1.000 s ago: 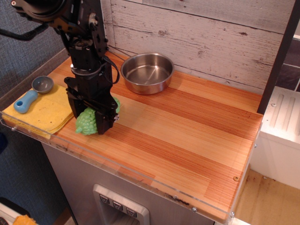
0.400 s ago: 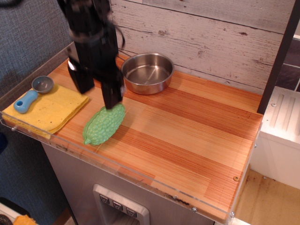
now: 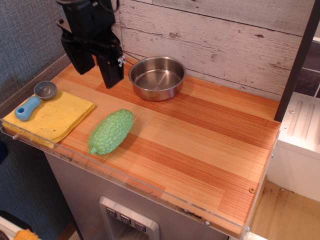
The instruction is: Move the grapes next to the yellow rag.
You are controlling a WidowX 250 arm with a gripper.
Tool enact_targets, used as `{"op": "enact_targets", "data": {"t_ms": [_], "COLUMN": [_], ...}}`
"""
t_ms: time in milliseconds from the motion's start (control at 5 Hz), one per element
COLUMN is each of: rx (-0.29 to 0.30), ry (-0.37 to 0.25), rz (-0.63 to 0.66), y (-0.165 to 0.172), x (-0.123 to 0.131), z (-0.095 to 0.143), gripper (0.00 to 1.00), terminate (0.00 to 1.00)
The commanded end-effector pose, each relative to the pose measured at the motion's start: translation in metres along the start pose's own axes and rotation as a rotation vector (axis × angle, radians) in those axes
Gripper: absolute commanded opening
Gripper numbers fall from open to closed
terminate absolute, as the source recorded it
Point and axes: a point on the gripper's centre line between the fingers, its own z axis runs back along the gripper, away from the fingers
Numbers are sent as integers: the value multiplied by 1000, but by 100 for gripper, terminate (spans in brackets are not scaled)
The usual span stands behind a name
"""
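Note:
The grapes point(image 3: 111, 131), a light green bumpy oval toy, lie on the wooden counter just right of the yellow rag point(image 3: 52, 116), with a narrow strip of wood between them. The rag is a folded square cloth at the counter's front left. My gripper point(image 3: 95, 67) hangs open and empty above the front left of the counter, well above the grapes, its two black fingers point(image 3: 111, 70) apart.
A steel bowl point(image 3: 157, 77) stands empty at the back by the plank wall. A blue-handled grey scoop point(image 3: 34, 101) lies on the rag's left edge. A clear plastic lip point(image 3: 130, 182) runs along the counter's front edge. A white unit point(image 3: 300, 135) stands to the right.
My gripper let go of the grapes, opened, and rose almost straight up. The grapes now lie flat beside the rag.

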Motion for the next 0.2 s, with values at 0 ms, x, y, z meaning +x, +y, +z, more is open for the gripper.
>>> {"op": "enact_targets", "data": {"t_ms": [0], "rx": [12], "ry": [-24], "rz": [-5], "y": [7], "x": [3], "z": [13], "gripper": [100], "terminate": [100]}}
